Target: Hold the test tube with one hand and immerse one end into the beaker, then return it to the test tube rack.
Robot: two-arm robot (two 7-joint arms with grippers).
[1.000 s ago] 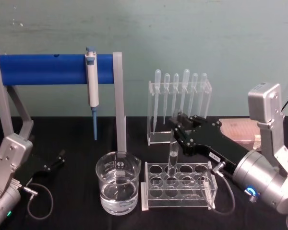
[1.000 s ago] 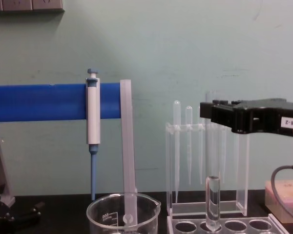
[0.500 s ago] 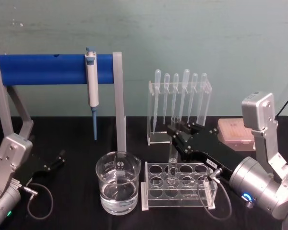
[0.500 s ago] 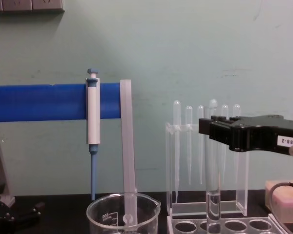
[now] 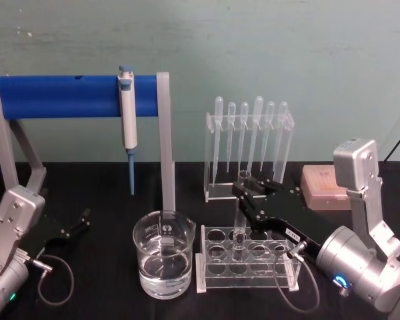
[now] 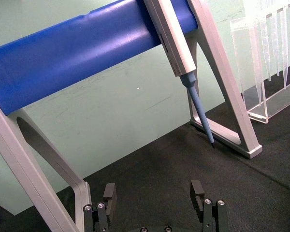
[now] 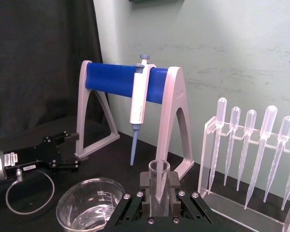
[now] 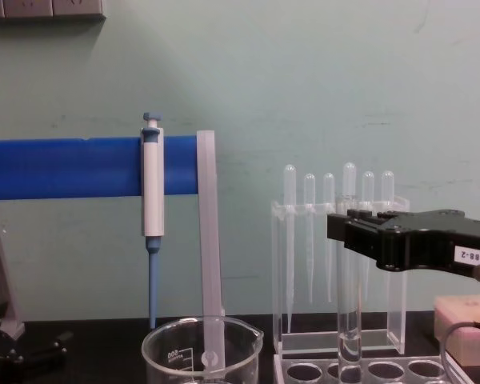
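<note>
Now the right gripper (image 5: 243, 203) has its fingers closed on the test tube (image 5: 240, 230) just under its open rim. The tube stands upright, its long axis vertical, its round end down in a hole of the clear rack (image 5: 248, 259) toward the bench's front edge. The beaker (image 5: 163, 261) sits just beside the rack, on the robot's left. Judged from this, the tube looks almost returned, and letting go means opening sideways and backing off. The left gripper (image 6: 154, 200) rests open near the bench's left edge.

Upright clear test tube (image 5: 241, 225) beside water-filled glass beaker (image 5: 164, 262)
</note>
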